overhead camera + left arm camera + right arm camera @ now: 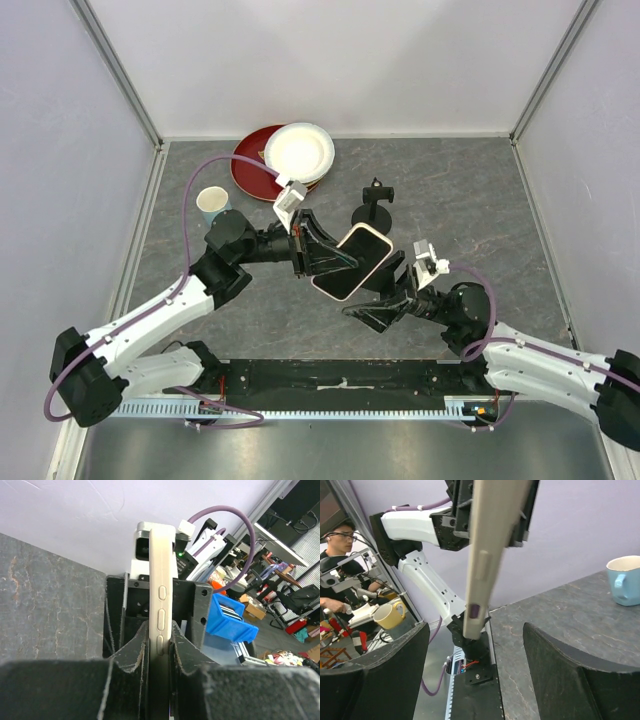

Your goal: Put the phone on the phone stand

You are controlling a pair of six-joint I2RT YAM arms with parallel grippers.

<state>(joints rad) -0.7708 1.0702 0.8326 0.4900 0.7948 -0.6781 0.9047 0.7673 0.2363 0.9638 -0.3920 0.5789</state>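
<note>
Top external: left gripper (pixel 328 258) clamped on phone (pixel 352 262), held tilted above table (pixel 480 200), screen up. Phone stand (pixel 375 206) upright just beyond phone, apart from it. Right gripper (pixel 378 298) near phone's near edge, jaws apart.
Left wrist: phone edge-on, pinched between fingers (pixel 131 667).
Right wrist: jaws spread wide; phone edge-on above gap, touching neither. Blue mug (pixel 625 580) on table.

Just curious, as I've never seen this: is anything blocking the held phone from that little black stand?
Nothing visible does. The left gripper holds the phone in the air; the phone stand is just beyond its far corner. The open right gripper is on the near side, off that path.
</note>
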